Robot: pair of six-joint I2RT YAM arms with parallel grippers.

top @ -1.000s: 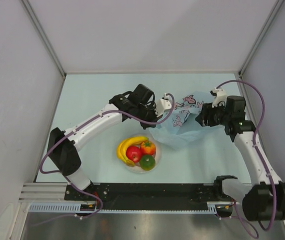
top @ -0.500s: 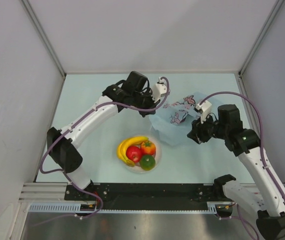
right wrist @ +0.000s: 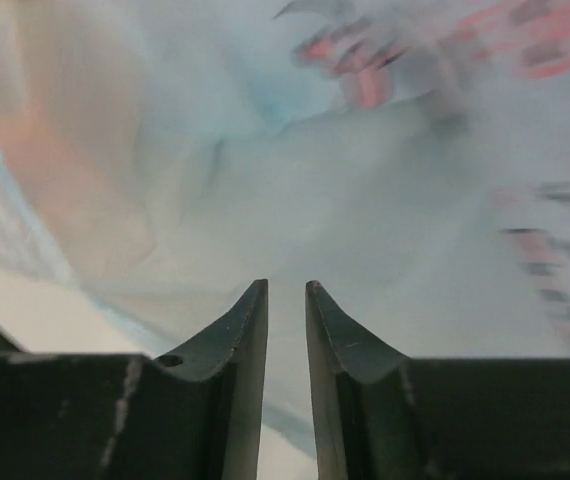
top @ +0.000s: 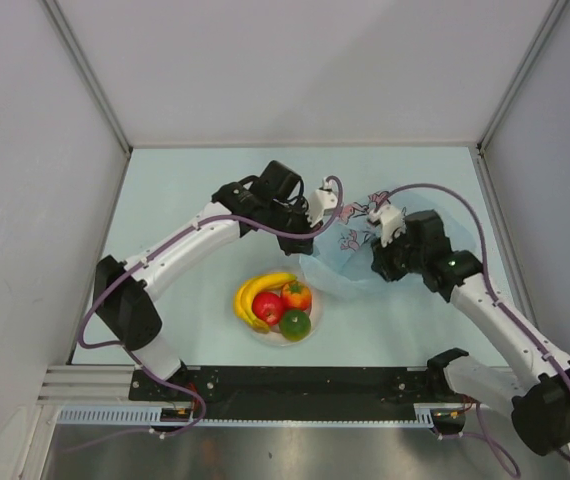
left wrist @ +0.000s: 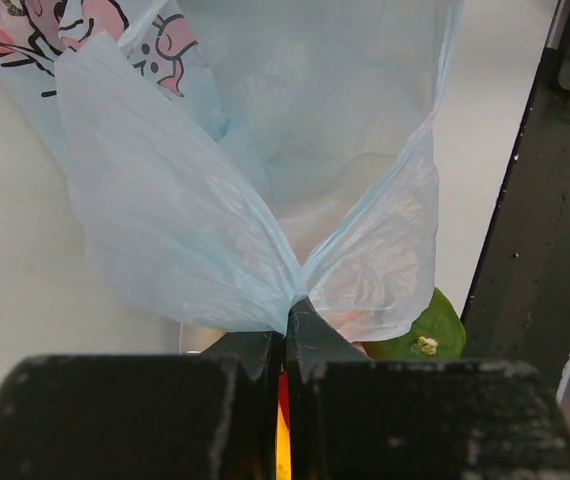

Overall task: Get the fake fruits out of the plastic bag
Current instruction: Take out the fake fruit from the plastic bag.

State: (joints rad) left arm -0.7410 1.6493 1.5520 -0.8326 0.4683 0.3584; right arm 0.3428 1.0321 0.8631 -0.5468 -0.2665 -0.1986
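The plastic bag (top: 350,258) is a thin light-blue film with pink cartoon print, lifted between the two arms. My left gripper (top: 315,222) is shut on a bunched fold of the plastic bag (left wrist: 245,160) at its tips (left wrist: 290,308). My right gripper (top: 377,262) is at the bag's right side. Its jaws (right wrist: 285,288) stand a narrow gap apart, with blurred bag film just beyond them and nothing visibly pinched. The fake fruits lie on a white plate (top: 257,333): a banana (top: 260,289), a red apple (top: 267,308), an orange-red fruit (top: 296,295) and a green one (top: 295,324). The green fruit (left wrist: 420,330) also shows under the bag.
The plate sits just below and left of the bag, close to the hanging film. Grey walls enclose the pale table on three sides. A black rail (top: 295,380) with the arm bases runs along the near edge.
My right gripper has swung left and inward up to the bag, and its jaws have narrowed. My left gripper, still holding the bag, is slightly higher than before.
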